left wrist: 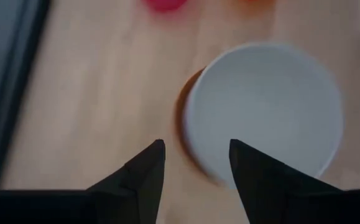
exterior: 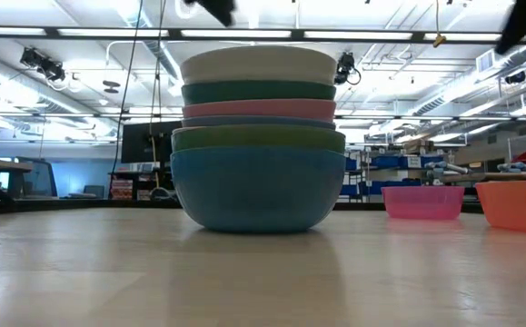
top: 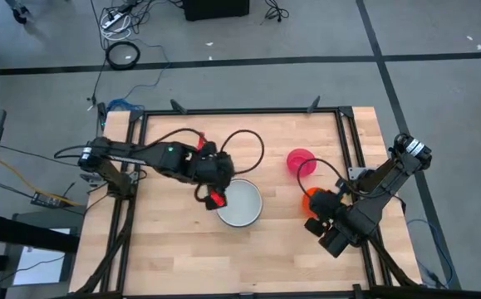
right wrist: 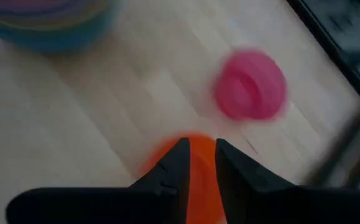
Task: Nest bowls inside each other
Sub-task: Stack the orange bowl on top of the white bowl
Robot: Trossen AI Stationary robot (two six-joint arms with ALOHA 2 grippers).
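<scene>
Several bowls stand nested in a stack (exterior: 258, 136) at the table's middle: a blue one at the bottom, a white bowl (top: 240, 204) on top. My left gripper (left wrist: 195, 155) hangs open above the stack's left rim (top: 217, 198), clear of the white bowl (left wrist: 267, 112). At the right, a magenta bowl (top: 299, 160) and an orange bowl (top: 311, 197) each sit on their bases on the table. My right gripper (right wrist: 198, 152) hovers over the orange bowl (right wrist: 195, 186) from its near right side (top: 315, 212), fingers a narrow gap apart with nothing between them.
A black frame (top: 344, 141) runs along the table's far, left and right sides. Bare wood (top: 182, 257) lies near the front edge and between the stack and the two single bowls. Cables lie on the floor beyond the far edge.
</scene>
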